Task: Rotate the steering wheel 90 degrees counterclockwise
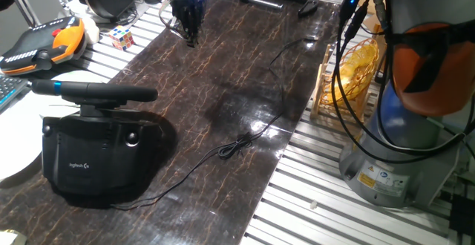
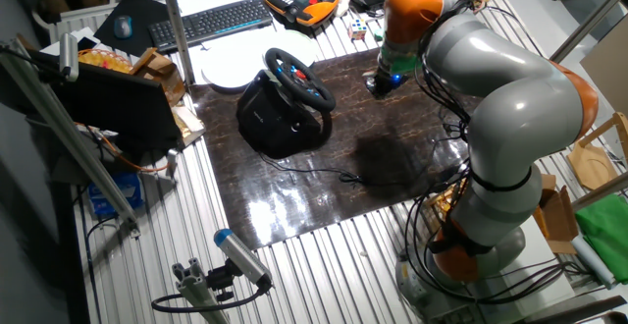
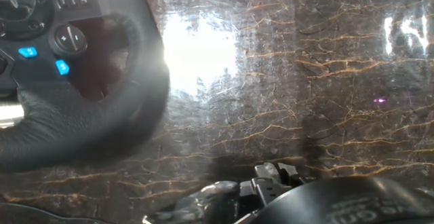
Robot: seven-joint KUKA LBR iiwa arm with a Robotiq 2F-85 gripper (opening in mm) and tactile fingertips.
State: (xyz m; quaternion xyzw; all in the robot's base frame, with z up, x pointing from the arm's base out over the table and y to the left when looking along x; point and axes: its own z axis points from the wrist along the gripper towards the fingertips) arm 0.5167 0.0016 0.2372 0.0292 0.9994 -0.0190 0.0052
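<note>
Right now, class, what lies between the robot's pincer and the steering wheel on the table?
Only bare dark marbled tabletop lies between the pincer and the steering wheel; both fixed views show this. The black cable runs off to the side, not between them.

The steering wheel point(image 1: 95, 91) sits at the lower left of the frame, its rim seen edge-on with a blue stripe at its left end, atop a boxy black base point(image 1: 100, 159) marked with a white Logitech logo. A thin black cable point(image 1: 237, 142) trails from the base across the dark marbled tabletop point(image 1: 223, 67) toward the right. At the upper centre the gripper point(image 1: 188, 28) hangs over the tabletop, fingers pointing down, lit blue above; whether its jaws are parted cannot be told. A Rubik's cube point(image 1: 122, 37) and an orange-and-black device point(image 1: 46, 44) lie at the upper left. The arm's grey base point(image 1: 401, 163) stands at right.
</note>
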